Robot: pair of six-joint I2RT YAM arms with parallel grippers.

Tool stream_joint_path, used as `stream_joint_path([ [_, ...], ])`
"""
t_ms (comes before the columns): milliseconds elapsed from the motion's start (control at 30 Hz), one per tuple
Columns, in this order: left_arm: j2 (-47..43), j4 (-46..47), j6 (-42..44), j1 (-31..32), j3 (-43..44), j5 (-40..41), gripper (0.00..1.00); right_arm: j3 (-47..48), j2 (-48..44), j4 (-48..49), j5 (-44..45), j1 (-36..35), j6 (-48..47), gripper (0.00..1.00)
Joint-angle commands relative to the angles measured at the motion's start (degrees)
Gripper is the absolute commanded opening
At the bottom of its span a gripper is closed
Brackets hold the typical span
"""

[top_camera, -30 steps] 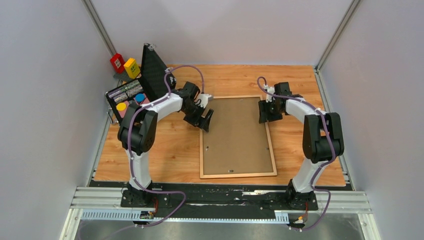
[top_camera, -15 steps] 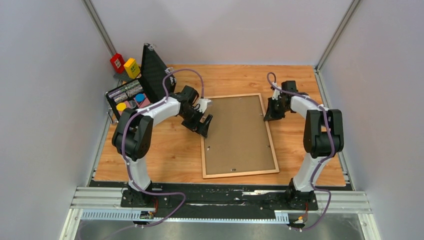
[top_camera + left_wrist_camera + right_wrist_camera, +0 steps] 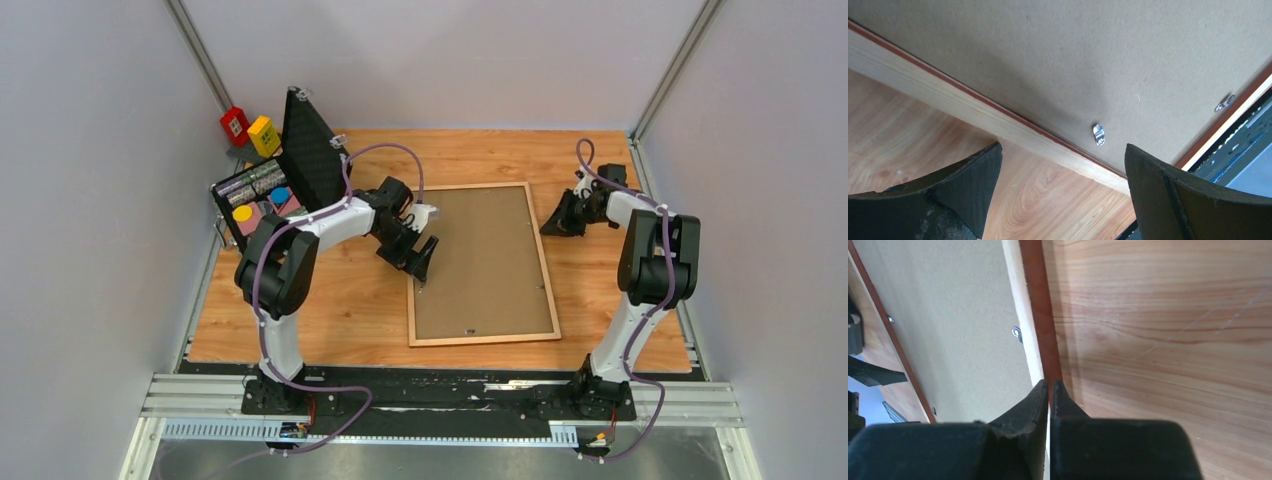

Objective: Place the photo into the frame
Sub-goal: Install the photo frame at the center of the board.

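The frame (image 3: 485, 338) lies face down on the table, pale wood back up, with a brown backing board (image 3: 480, 260) inside its rails. The photo is not in view. My left gripper (image 3: 423, 262) is open and empty over the frame's left rail. In the left wrist view the gripper (image 3: 1063, 170) hovers beside the rail (image 3: 973, 107), near a small metal clip (image 3: 1098, 134). My right gripper (image 3: 548, 228) is shut, its tips at the outer edge of the right rail. In the right wrist view the gripper (image 3: 1049, 386) has its tips meeting just over the reddish rail (image 3: 1038, 315).
A black case (image 3: 305, 150) with its lid up stands at the far left, with a tray of coloured items (image 3: 255, 195) beside it. A red block (image 3: 235, 125) and a yellow block (image 3: 263, 135) sit behind it. Grey walls close in on three sides.
The frame has slid right and turned slightly. My left gripper moved right with its left rail. My right gripper drew back to the right and far side, off the frame.
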State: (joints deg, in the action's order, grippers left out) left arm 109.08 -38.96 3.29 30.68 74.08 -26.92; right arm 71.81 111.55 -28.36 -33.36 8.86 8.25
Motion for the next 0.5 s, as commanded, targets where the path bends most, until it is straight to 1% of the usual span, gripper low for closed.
stream_joint_path([
  [0,2.78,1.27,-1.13,1.05,3.34,-0.32,1.00,-2.55,1.06,3.40,3.57,1.02,2.27,0.00],
  [200,2.88,1.95,-2.38,3.01,3.07,4.18,0.95,-3.49,0.21,4.07,2.94,1.68,2.44,0.00],
  [367,0.21,3.65,-2.94,5.55,0.16,12.29,0.93,-3.65,-0.57,4.35,1.18,2.06,1.50,0.00],
  [467,-0.48,3.76,-2.94,6.16,-0.90,13.76,0.93,-3.61,-1.39,4.36,0.31,2.28,0.94,0.07],
])
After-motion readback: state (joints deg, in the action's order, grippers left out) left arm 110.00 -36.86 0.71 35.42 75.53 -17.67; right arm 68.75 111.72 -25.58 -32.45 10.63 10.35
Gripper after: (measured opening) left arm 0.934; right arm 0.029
